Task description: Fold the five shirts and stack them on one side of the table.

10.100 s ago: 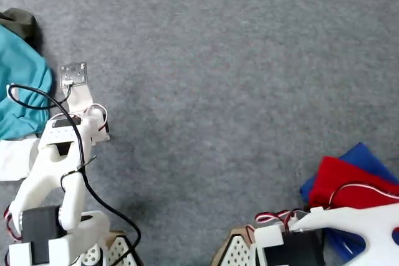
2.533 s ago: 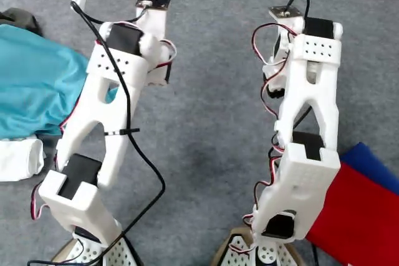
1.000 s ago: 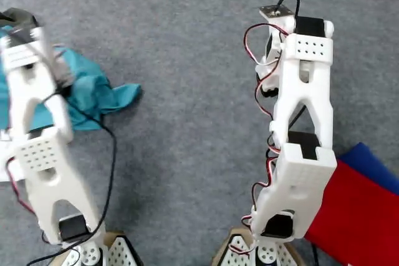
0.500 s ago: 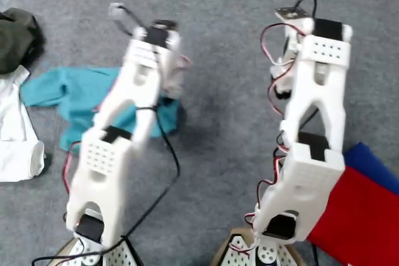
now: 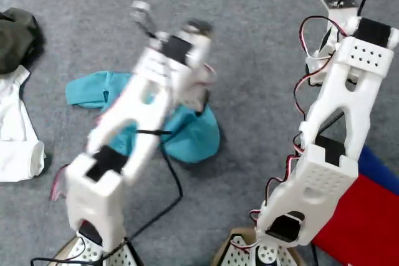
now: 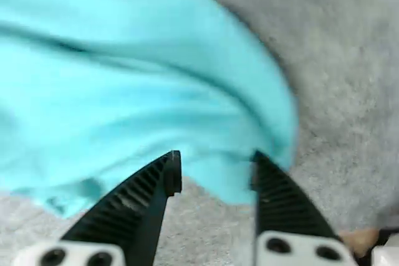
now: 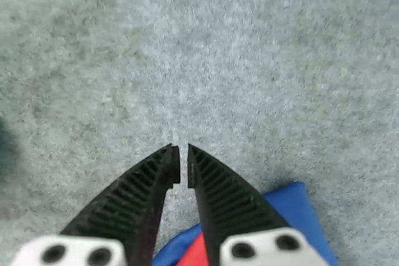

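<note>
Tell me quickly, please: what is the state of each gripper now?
Left gripper: jaws open, over the teal shirt.
Right gripper: jaws closed, holding nothing.

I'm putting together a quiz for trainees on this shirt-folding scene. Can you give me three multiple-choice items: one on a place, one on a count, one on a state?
1. Where does the red shirt lie?
A. in the middle, spread flat
B. on the blue shirt
C. at the far left edge

2. How many shirts does the high view show?
A. three
B. four
C. five

3. How is the left tool?
A. open, over the teal shirt
B. shut on a sleeve
C. shut and empty

Answers:
1 B: the red cloth overlaps the blue shirt.
2 C: the teal shirt, the white shirt, the dark shirt, the red shirt and the blue shirt make five.
3 A: in the left wrist view its fingers stand apart, with teal cloth beyond them.
</note>
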